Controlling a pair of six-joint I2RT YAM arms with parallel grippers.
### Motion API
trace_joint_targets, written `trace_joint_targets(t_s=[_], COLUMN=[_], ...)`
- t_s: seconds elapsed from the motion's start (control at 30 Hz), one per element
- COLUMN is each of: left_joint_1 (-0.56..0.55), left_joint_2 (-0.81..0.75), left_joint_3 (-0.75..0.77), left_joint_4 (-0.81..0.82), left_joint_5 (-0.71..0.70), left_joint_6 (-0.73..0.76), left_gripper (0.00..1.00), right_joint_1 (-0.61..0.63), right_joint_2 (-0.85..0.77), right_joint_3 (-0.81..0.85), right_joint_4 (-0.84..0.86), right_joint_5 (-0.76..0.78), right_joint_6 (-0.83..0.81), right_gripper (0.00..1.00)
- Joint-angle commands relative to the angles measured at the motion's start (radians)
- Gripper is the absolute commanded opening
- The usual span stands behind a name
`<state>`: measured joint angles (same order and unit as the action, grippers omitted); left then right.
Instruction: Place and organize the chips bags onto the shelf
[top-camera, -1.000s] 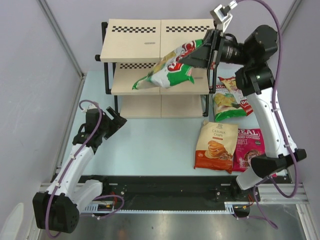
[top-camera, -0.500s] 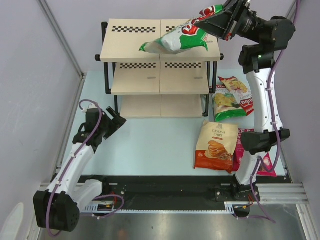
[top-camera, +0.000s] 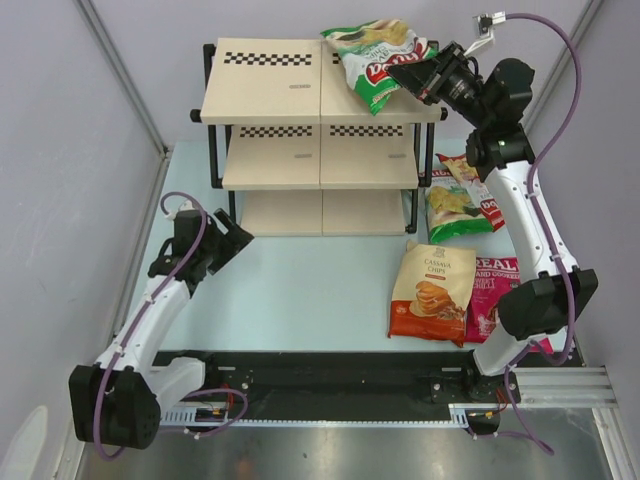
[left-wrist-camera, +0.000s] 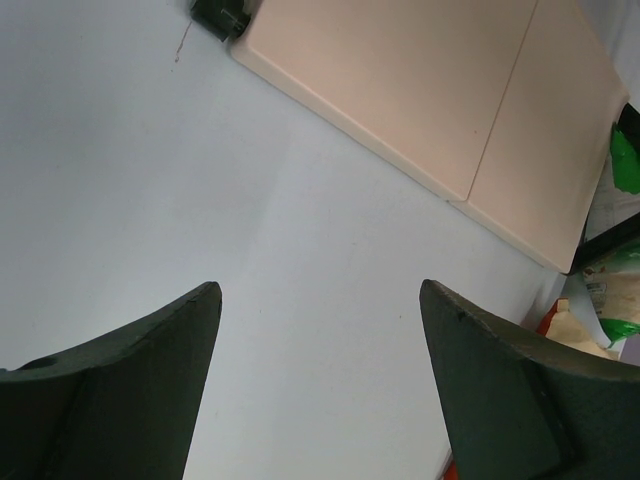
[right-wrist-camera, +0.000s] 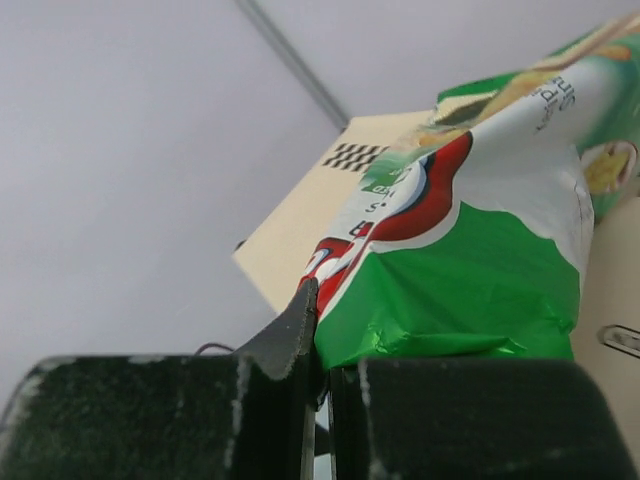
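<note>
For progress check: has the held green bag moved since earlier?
Yes. The green bag went from the shelf's middle board up over its top board.

shelf (top-camera: 270, 85) boards: pale beige wood look, matt, smooth, with printed black-and-white check strips; frame (top-camera: 212, 150) is black metal tube, satin finish. green-and-white bag (top-camera: 375, 62) far right: glossy film, crinkled, catches the light. orange cassava bag (top-camera: 432, 292) and magenta bag (top-camera: 497, 300) near right: same shiny film. table (top-camera: 300, 280): pale blue, matt, smooth. left gripper (left-wrist-camera: 320, 290) fingers: dark matt plastic, fine grain. right gripper (right-wrist-camera: 322, 340): same, with whitish scuffs. arm links (top-camera: 160, 318): white smooth plastic
</note>
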<state>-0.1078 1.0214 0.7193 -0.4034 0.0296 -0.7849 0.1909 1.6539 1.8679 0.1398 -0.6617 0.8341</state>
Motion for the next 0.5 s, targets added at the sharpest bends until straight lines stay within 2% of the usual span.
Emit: trace_joint_targets(t_s=[0.0, 0.1, 0.27, 0.43, 0.47], left_joint_1=[0.010, 0.010, 0.011, 0.011, 0.011], left_joint_2=[0.019, 0.037, 0.092, 0.111, 0.102], left_joint_3=[0.078, 0.100, 0.135, 0.140, 0.135], left_joint_4=[0.011, 0.015, 0.002, -0.017, -0.014], left_joint_5=[-0.005, -0.010, -0.005, -0.005, -0.005], left_joint_6=[0.006, 0.019, 0.027, 0.033, 0.033], left_gripper=[0.86, 0.86, 0.86, 0.86, 0.86], right_joint_1=[0.015, 0.047, 0.126, 0.225, 0.246], right_joint_2=[-0.081, -0.098, -0.085, -0.105, -0.106], right_joint_3=[-0.030, -0.050, -0.035, -0.056, -0.056], right_joint_4=[-0.079, -0.089, -0.222, -0.249, -0.264], right_joint_5=[0.221, 0.284, 0.420, 0.566, 0.620], right_joint_6=[-0.098, -0.090, -0.070, -0.061, -0.073], right_gripper=[0.00, 0.00, 0.00, 0.00, 0.05])
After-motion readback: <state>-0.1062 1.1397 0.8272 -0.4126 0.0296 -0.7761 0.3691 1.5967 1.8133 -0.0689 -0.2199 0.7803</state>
